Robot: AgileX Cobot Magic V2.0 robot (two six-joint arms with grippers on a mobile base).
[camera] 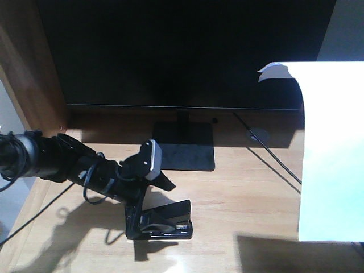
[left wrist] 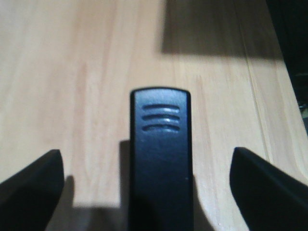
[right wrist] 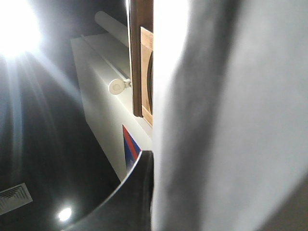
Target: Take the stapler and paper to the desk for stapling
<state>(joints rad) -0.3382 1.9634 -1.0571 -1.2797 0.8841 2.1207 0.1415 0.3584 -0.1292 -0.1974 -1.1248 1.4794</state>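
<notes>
The black stapler (camera: 168,220) lies on the light wooden desk (camera: 244,193), in front of the monitor stand. My left gripper (camera: 151,202) hangs over it. In the left wrist view the stapler (left wrist: 160,154) runs between the two wide-spread fingers (left wrist: 33,185), clear of both, so my left gripper (left wrist: 146,156) is open. The white paper (camera: 330,148) hangs upright at the right edge, its top corner curled. In the right wrist view the paper (right wrist: 231,120) fills the right side, and my right gripper (right wrist: 156,163) is shut on it, one dark finger (right wrist: 137,197) against the sheet.
A dark monitor (camera: 182,51) spans the back, its black stand (camera: 185,147) just behind the stapler. A black cable (camera: 273,159) crosses the desk past a round grommet (camera: 257,135). A wooden side panel (camera: 28,62) rises at the left. Ceiling lights (right wrist: 14,24) glare above.
</notes>
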